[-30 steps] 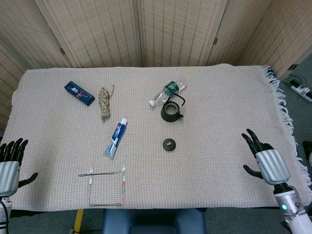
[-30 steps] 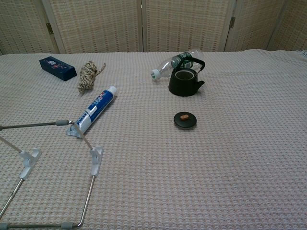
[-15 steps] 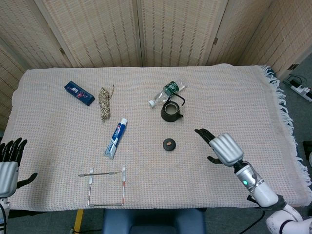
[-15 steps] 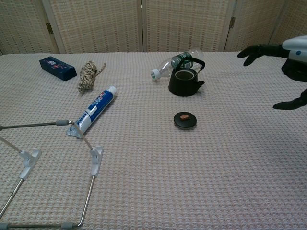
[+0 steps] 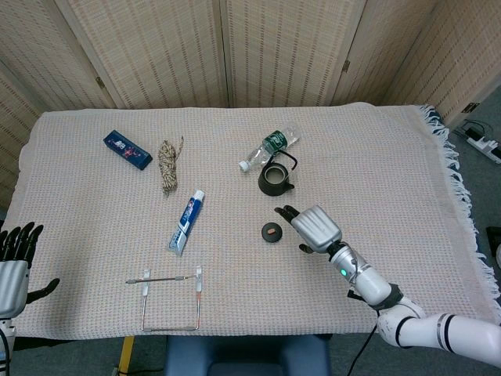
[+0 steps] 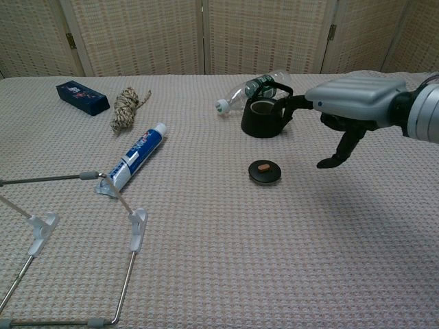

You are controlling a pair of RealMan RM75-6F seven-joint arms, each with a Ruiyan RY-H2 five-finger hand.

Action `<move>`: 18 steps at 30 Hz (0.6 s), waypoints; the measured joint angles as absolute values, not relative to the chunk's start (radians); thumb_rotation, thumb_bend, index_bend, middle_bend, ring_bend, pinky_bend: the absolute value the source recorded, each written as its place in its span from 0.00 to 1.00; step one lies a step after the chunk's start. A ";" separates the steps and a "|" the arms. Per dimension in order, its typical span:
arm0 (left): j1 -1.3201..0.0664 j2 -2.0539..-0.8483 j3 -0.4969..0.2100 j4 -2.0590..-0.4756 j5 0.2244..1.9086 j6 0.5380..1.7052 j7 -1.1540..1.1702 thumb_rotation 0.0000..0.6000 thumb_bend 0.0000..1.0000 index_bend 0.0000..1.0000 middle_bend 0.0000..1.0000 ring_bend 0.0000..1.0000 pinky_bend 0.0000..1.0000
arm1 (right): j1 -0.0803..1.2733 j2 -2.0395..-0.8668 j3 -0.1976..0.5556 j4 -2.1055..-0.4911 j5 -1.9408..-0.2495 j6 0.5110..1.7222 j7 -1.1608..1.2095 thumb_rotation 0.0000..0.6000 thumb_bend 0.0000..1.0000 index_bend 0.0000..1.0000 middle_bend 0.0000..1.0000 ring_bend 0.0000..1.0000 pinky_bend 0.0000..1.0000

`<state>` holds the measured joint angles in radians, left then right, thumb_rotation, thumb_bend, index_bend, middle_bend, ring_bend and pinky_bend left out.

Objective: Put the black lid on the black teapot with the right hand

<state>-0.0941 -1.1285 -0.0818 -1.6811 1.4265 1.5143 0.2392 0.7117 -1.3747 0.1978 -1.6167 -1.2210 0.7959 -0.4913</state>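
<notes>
The black lid (image 5: 271, 233) (image 6: 264, 171), round with a small brown knob, lies flat on the cloth in front of the black teapot (image 5: 275, 179) (image 6: 265, 116). The teapot stands upright and uncovered, its handle raised. My right hand (image 5: 311, 227) (image 6: 346, 109) hovers above the cloth just right of the lid, fingers spread and holding nothing, its fingertips reaching toward the teapot. My left hand (image 5: 16, 262) rests open at the table's near left edge, seen only in the head view.
A clear plastic bottle (image 5: 268, 147) lies touching the teapot's far side. A toothpaste tube (image 5: 186, 221), a rope bundle (image 5: 167, 164) and a dark blue box (image 5: 127, 150) lie on the left half. A metal wire frame (image 5: 172, 298) sits at the front left.
My right arm has swung in from the table's right edge leftward to a spot beside the lid. The left hand, lid and teapot have stayed put.
</notes>
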 measured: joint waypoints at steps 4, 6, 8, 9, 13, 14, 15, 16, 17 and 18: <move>-0.094 -1.127 -0.082 -1.684 1.418 1.510 0.242 1.00 0.12 0.03 0.00 0.00 0.00 | 0.749 -1.425 0.188 -1.570 -1.165 0.784 -0.546 1.00 0.22 0.11 0.22 0.84 0.93; -0.094 -1.127 -0.083 -1.685 1.417 1.510 0.242 1.00 0.12 0.03 0.00 0.00 0.00 | 0.765 -1.445 0.184 -1.552 -1.145 0.780 -0.561 1.00 0.22 0.12 0.22 0.84 0.93; -0.095 -1.126 -0.083 -1.686 1.419 1.509 0.243 1.00 0.12 0.03 0.00 0.00 0.00 | 0.783 -1.468 0.180 -1.533 -1.126 0.774 -0.572 1.00 0.22 0.13 0.22 0.84 0.93; -0.095 -1.125 -0.082 -1.687 1.419 1.509 0.243 1.00 0.12 0.03 0.00 0.00 0.00 | 0.791 -1.476 0.178 -1.525 -1.119 0.770 -0.577 1.00 0.22 0.14 0.22 0.84 0.93; -0.095 -1.122 -0.082 -1.690 1.420 1.507 0.230 1.00 0.12 0.03 0.00 0.00 0.00 | 0.829 -1.513 0.170 -1.483 -1.087 0.750 -0.595 1.00 0.22 0.16 0.22 0.85 0.93; -0.095 -1.121 -0.083 -1.690 1.419 1.508 0.229 1.00 0.12 0.03 0.00 0.00 0.00 | 0.836 -1.520 0.167 -1.473 -1.083 0.749 -0.602 1.00 0.22 0.17 0.22 0.85 0.93; -0.095 -1.121 -0.083 -1.689 1.419 1.509 0.229 1.00 0.12 0.03 0.00 0.00 0.00 | 0.843 -1.528 0.165 -1.464 -1.077 0.747 -0.610 1.00 0.22 0.17 0.22 0.85 0.93; -0.095 -1.121 -0.083 -1.689 1.419 1.509 0.228 1.00 0.12 0.03 0.00 0.00 0.00 | 0.852 -1.538 0.161 -1.452 -1.067 0.745 -0.620 1.00 0.22 0.18 0.22 0.85 0.93; -0.094 -1.120 -0.083 -1.689 1.418 1.508 0.225 1.00 0.12 0.03 0.00 0.00 0.00 | 0.859 -1.546 0.158 -1.444 -1.058 0.743 -0.626 1.00 0.22 0.19 0.22 0.84 0.93; -0.094 -1.119 -0.083 -1.689 1.418 1.506 0.221 1.00 0.12 0.03 0.00 0.00 0.00 | 0.865 -1.553 0.155 -1.436 -1.050 0.741 -0.631 1.00 0.22 0.19 0.22 0.84 0.93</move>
<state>-0.0945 -1.1195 -0.0830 -1.6894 1.4178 1.5063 0.2212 0.8652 -1.5535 0.1550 -1.4362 -1.0497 0.7406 -0.6315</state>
